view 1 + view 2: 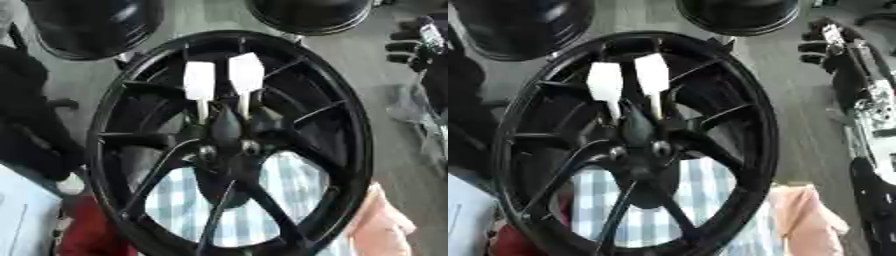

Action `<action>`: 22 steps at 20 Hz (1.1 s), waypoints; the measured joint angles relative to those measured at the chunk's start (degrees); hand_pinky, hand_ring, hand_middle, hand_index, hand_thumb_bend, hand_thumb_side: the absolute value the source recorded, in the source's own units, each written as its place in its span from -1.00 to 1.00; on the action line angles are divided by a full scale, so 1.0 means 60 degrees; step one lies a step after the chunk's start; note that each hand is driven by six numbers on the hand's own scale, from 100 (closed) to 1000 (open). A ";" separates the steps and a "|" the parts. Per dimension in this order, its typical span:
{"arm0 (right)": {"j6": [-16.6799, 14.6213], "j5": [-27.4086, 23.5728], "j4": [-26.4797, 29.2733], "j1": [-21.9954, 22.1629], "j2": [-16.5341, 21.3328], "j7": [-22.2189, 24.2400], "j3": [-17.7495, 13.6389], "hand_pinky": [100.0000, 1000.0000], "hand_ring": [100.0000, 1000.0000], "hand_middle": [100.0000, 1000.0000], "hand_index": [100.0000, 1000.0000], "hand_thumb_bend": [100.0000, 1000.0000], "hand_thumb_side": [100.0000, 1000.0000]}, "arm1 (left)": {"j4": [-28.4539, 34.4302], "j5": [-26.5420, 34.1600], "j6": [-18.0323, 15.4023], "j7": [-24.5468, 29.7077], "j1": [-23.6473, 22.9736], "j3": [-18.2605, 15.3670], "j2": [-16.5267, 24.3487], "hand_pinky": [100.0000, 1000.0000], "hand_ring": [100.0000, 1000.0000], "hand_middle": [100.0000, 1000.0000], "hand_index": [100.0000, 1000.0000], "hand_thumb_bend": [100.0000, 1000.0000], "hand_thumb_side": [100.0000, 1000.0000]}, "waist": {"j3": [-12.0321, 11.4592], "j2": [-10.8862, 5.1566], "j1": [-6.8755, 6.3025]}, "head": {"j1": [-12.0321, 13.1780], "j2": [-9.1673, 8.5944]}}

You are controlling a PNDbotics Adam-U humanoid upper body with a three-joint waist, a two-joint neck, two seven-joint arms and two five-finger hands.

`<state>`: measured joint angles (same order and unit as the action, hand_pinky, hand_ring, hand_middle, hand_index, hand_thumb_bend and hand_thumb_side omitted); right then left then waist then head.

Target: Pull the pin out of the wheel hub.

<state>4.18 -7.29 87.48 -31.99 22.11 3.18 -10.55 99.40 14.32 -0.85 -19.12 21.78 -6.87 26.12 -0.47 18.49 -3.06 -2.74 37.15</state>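
A black spoked wheel (350, 150) fills the middle of both views. Its hub (224, 137) sits at the centre. Two pins with flat white heads stand side by side in the hub, their thin shafts running down into it: the left pin (199, 82) and the right pin (246, 75). My right hand (820, 47) hangs at the upper right, off the wheel's rim, fingers relaxed and holding nothing. My left hand (31, 120) is out of view.
Two black round objects lie beyond the wheel, one at the top left (92, 25) and one at the top right (311, 15). A blue checked cloth (289, 185) shows through the spokes. There is a red thing (87, 235) at the lower left and a peach cloth (381, 225) at the lower right.
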 measured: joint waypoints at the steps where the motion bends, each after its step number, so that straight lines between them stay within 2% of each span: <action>1: -0.0004 0.0000 0.0000 0.0025 0.0012 -0.0004 0.0000 0.44 0.38 0.27 0.47 -1.00 0.36 | 0.0034 0.0018 0.0009 0.0041 0.0088 0.0014 0.0164 0.38 0.62 0.36 0.37 -0.58 -0.02 | 0.0003 0.0000 -0.0009 | -0.0010 0.0000; 9: -0.0012 0.0012 0.0000 0.0049 0.0066 -0.0014 0.0000 0.44 0.38 0.28 0.47 -1.00 0.36 | 0.0326 0.0260 0.0027 0.0199 0.0635 0.0137 0.1223 0.39 0.62 0.36 0.38 -0.58 -0.09 | 0.0051 0.0000 -0.0085 | -0.0056 0.0002; 13: -0.0022 0.0012 0.0000 0.0052 0.0115 -0.0028 0.0000 0.44 0.39 0.28 0.48 -1.00 0.36 | 0.0442 0.0267 0.0129 0.0549 0.1041 0.0301 0.1932 0.40 0.62 0.36 0.39 -0.57 -0.12 | 0.0060 0.0000 -0.0166 | -0.0114 0.0001; 17: -0.0026 0.0012 0.0000 0.0055 0.0150 -0.0105 0.0000 0.45 0.42 0.34 0.51 -1.00 0.35 | 0.0447 0.0167 0.0385 0.1304 0.1514 0.0577 0.2838 0.43 0.63 0.38 0.43 -0.55 -0.14 | 0.0060 0.0000 -0.0226 | -0.0199 -0.0004; 22: -0.0124 0.0012 0.0000 0.0088 0.0215 -0.0232 0.0006 0.48 0.47 0.42 0.55 -1.00 0.35 | 0.0372 -0.0234 0.0833 0.2853 0.2224 0.1032 0.4071 0.47 0.64 0.43 0.49 -0.50 -0.14 | 0.0059 -0.0001 -0.0313 | -0.0223 -0.0004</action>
<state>3.44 -7.22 87.48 -31.46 23.40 1.79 -10.52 101.64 12.92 4.15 -2.00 35.13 -0.68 50.55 -0.12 18.48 -4.94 -4.08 37.13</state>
